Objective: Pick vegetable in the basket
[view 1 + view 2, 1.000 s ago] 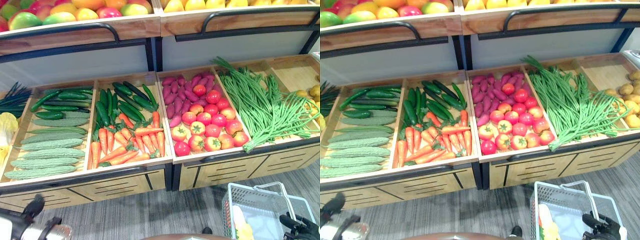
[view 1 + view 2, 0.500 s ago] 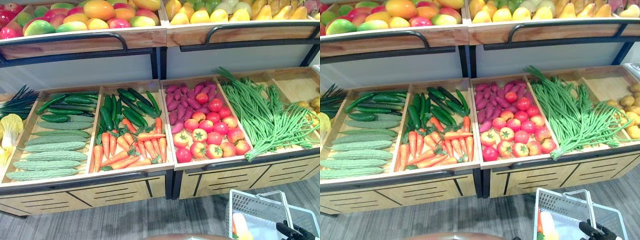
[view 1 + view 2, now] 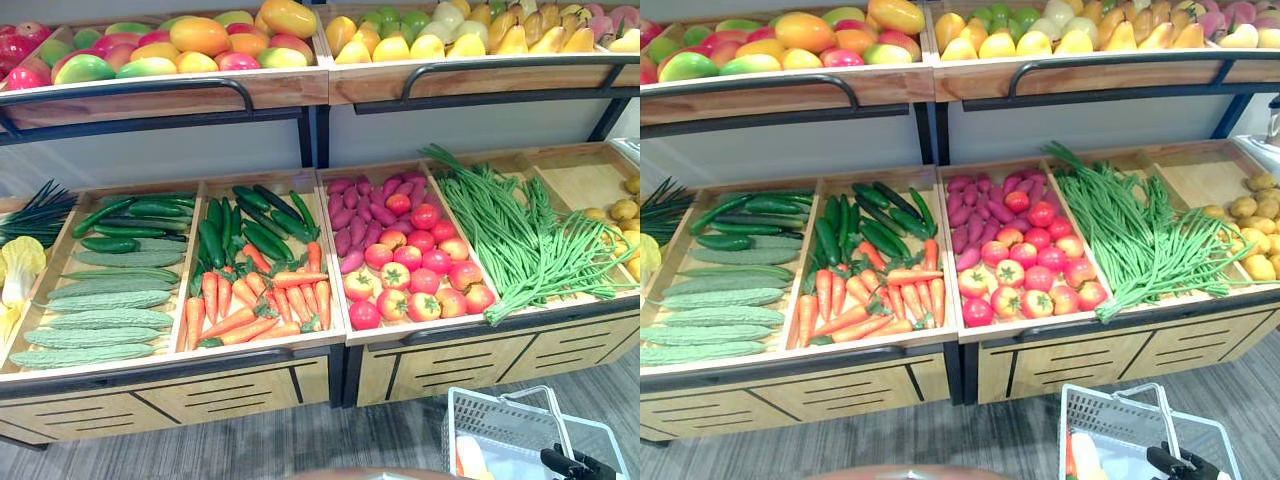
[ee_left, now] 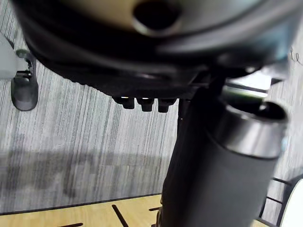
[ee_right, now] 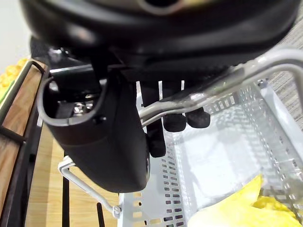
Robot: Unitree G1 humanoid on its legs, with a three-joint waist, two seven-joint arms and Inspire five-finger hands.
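Observation:
My right hand (image 3: 575, 464) is at the lower right, shut on the grey handle (image 5: 199, 92) of a white plastic basket (image 3: 500, 425). Its fingers (image 5: 182, 120) curl under the handle in the right wrist view. A yellow vegetable (image 5: 246, 208) and an orange one (image 3: 462, 455) lie in the basket. The lower shelf in front holds carrots (image 3: 260, 300), dark cucumbers (image 3: 250, 215), bitter gourds (image 3: 100, 310), purple sweet potatoes (image 3: 365, 200), tomatoes (image 3: 420, 270) and long beans (image 3: 520, 230). My left hand (image 4: 142, 103) hangs over the floor, relaxed and holding nothing.
An upper shelf carries mangoes (image 3: 200, 40) and yellow fruit (image 3: 450, 35) behind black rails. Potatoes (image 3: 625, 210) lie at the far right; chives (image 3: 35, 205) and a pale cabbage (image 3: 15, 265) at the far left. Grey floor (image 3: 300, 440) runs before the wooden shelf front.
The camera has tilted up, so more of the upper fruit shelf shows and the basket sits lower. My left hand has dropped out of the lower left corner.

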